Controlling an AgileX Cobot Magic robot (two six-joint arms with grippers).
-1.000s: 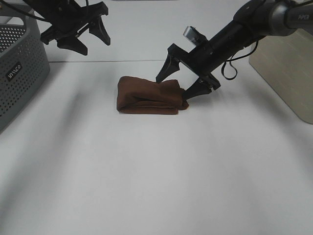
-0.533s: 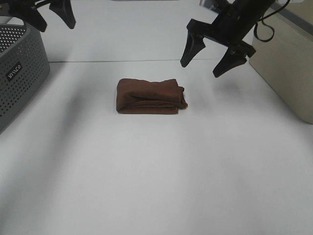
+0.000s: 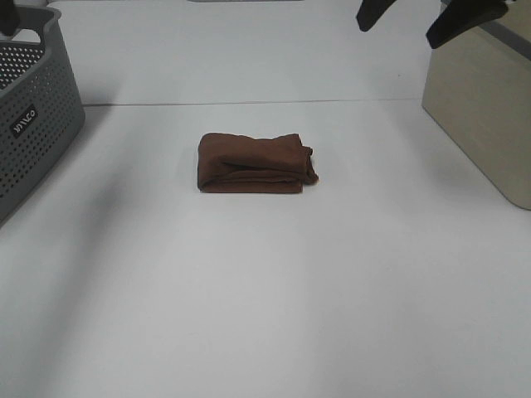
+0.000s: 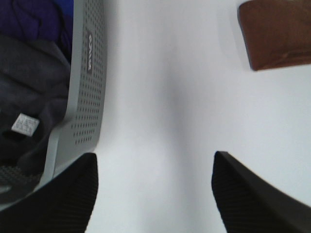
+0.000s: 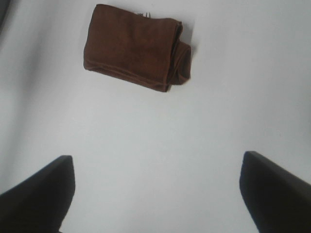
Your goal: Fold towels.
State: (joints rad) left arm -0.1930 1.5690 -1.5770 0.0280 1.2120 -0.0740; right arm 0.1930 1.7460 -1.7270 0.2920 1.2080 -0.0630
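Observation:
The dark reddish-brown towel point(image 3: 255, 163) lies folded into a compact bundle on the white table, with nothing touching it. My right gripper point(image 3: 415, 16) hangs high at the back right, well clear of the towel, and only its two dark fingertips point(image 3: 369, 12) show. In the right wrist view the towel point(image 5: 133, 46) lies far below the right gripper point(image 5: 155, 194), which is open and empty. In the left wrist view the left gripper point(image 4: 155, 194) is open and empty over bare table beside the basket. One corner of the towel point(image 4: 277, 34) shows at that picture's edge.
A grey perforated basket point(image 3: 33, 116) stands at the left edge, holding dark and purple cloth point(image 4: 29, 73). A beige box point(image 3: 489, 108) stands at the right edge. White table surrounds the towel on all sides.
My right gripper has lifted off the towel's right end and risen up and to the right. The left gripper has also climbed, almost out of the high view. The towel stayed put.

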